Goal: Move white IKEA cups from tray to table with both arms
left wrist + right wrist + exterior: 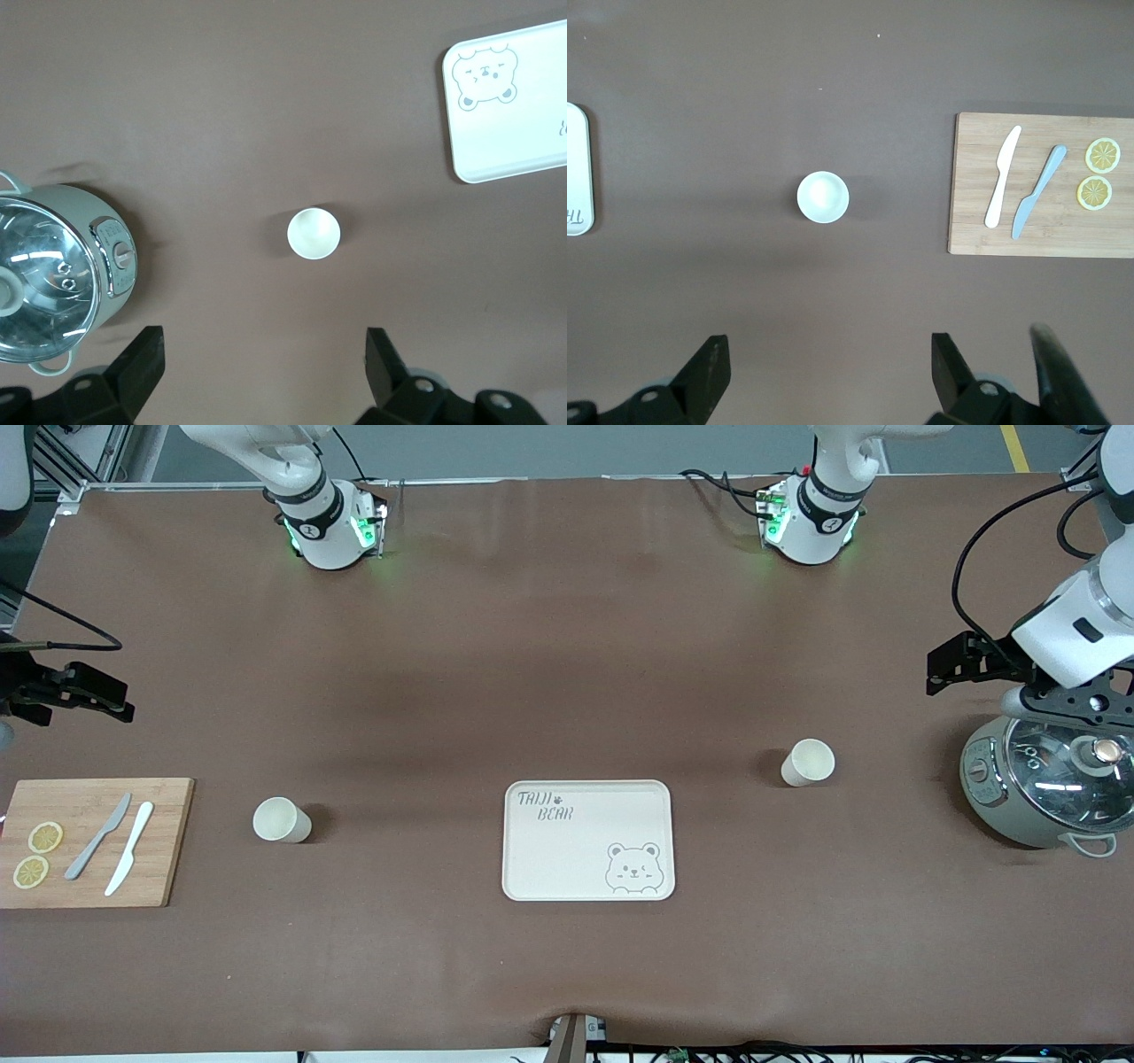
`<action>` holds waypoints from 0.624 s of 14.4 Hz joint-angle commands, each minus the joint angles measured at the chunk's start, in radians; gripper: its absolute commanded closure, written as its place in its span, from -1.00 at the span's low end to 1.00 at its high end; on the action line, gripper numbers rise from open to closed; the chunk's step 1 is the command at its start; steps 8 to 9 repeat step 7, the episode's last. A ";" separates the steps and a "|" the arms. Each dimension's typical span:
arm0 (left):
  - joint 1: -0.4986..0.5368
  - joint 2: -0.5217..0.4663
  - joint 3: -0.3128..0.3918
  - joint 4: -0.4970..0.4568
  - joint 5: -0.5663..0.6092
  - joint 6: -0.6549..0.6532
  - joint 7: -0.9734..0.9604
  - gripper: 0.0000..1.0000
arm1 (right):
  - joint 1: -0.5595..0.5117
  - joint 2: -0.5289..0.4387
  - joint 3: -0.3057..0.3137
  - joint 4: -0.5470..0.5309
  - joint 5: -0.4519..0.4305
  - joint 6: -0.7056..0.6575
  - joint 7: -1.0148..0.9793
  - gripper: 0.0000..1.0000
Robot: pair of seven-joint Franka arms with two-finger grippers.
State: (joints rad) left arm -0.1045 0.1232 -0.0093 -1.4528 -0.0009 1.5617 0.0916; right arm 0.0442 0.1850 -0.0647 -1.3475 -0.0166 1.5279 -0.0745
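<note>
Two white cups stand upright on the brown table. One cup [282,820] is between the bear-printed tray [588,872] and the cutting board; it also shows in the right wrist view [823,197]. The other cup [807,763] is between the tray and the pot; it also shows in the left wrist view [314,233]. My left gripper [941,670] [263,365] is open and empty, high over the table beside the pot. My right gripper [113,698] [830,367] is open and empty, high over the table's right-arm end. Neither touches a cup.
A grey-green pot with a glass lid [1045,788] [53,274] stands at the left arm's end. A wooden cutting board [89,841] [1036,186] with two knives and two lemon slices lies at the right arm's end. The tray holds nothing.
</note>
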 commanded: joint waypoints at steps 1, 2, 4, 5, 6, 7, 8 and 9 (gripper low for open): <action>-0.003 -0.004 0.008 0.006 -0.001 0.012 -0.006 -1.00 | 0.017 -0.025 0.002 -0.022 -0.032 -0.008 -0.014 -1.00; -0.003 -0.004 0.008 0.006 0.001 0.012 -0.006 -1.00 | 0.014 -0.025 0.002 -0.021 -0.032 -0.005 -0.019 -1.00; -0.003 -0.005 0.006 0.008 -0.002 0.012 -0.006 -1.00 | 0.009 -0.024 0.002 -0.019 -0.029 -0.008 -0.012 -1.00; -0.003 -0.007 0.008 0.008 -0.005 0.012 -0.007 -1.00 | 0.011 -0.019 0.000 -0.019 -0.029 -0.008 -0.001 -1.00; -0.003 -0.007 0.006 0.008 -0.004 0.011 -0.007 -1.00 | 0.010 -0.018 0.000 -0.021 -0.029 -0.009 0.002 -1.00; -0.003 -0.007 0.008 0.006 -0.005 0.011 -0.010 -1.00 | 0.005 -0.019 -0.001 -0.019 -0.029 -0.006 0.002 -1.00; -0.003 -0.007 0.008 0.006 -0.005 0.011 -0.010 -1.00 | 0.005 -0.019 -0.001 -0.019 -0.029 -0.006 0.002 -1.00; -0.003 -0.007 0.008 0.006 -0.005 0.011 -0.010 -1.00 | 0.005 -0.019 -0.001 -0.019 -0.029 -0.006 0.002 -1.00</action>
